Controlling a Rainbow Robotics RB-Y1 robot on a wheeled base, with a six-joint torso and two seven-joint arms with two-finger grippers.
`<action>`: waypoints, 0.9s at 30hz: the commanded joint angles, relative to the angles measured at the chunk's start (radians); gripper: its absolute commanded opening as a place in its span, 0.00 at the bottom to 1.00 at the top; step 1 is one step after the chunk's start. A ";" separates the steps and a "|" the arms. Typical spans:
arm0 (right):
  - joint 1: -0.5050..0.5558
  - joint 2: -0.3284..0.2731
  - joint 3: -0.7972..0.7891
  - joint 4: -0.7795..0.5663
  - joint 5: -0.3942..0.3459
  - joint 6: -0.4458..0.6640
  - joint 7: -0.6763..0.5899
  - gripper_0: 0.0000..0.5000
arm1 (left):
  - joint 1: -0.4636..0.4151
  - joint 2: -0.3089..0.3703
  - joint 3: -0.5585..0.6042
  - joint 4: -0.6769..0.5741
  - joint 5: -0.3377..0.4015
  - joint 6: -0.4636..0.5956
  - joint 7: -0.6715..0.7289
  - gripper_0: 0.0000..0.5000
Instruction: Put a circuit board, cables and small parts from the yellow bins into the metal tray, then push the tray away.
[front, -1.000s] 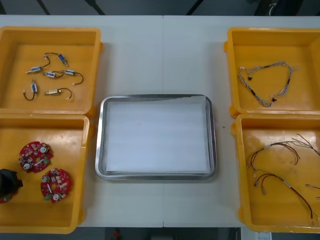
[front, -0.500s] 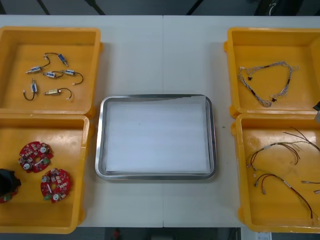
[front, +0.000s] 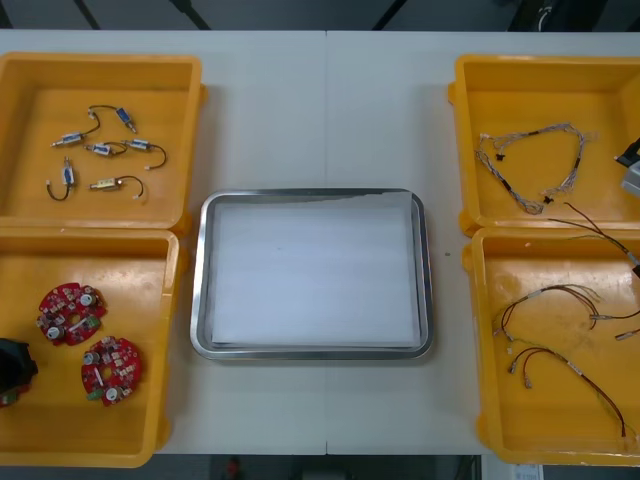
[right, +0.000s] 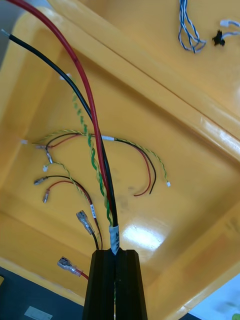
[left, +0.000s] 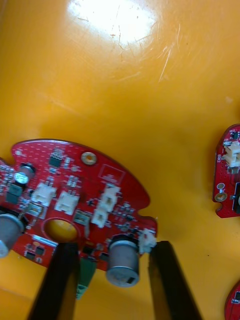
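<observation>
My right gripper (right: 116, 254) is shut on a bundle of red, black and green-yellow twisted wires (right: 97, 150), held above the near right yellow bin (right: 165, 125). In the front view that gripper (front: 632, 165) sits at the right edge, and the held cable (front: 598, 228) trails down into the bin. My left gripper (left: 114, 272) is open low in the near left bin, its fingers straddling the edge of a round red circuit board (left: 75, 200). In the front view it (front: 12, 366) is a dark shape beside two more boards (front: 70, 312) (front: 110, 368). The metal tray (front: 313, 352), white inside, lies in the middle.
Small metal parts (front: 100, 150) lie in the far left bin (front: 192, 130). A twisted blue and white cable (front: 530, 165) lies in the far right bin (front: 462, 150). More red and yellow cables (front: 550, 300) stay in the near right bin (front: 480, 340). Another board's edge (left: 229, 175) is beside my left fingers.
My right gripper has come into view at the right edge and moved toward the far side, drawing the cable up out of the near right bin. The left gripper has barely shifted.
</observation>
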 joint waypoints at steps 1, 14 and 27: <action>-0.050 0.004 -0.024 -0.035 -0.027 0.008 -0.062 0.00 | 0.032 0.028 -0.009 0.000 0.006 -0.010 0.012 0.49; -0.149 0.004 0.102 -0.050 -0.001 0.008 -0.102 0.00 | 0.033 0.026 -0.009 0.000 0.003 -0.019 0.001 0.07; -0.149 0.004 0.131 -0.050 0.025 0.008 -0.108 0.00 | -0.024 0.065 0.031 -0.073 0.020 0.016 0.001 0.02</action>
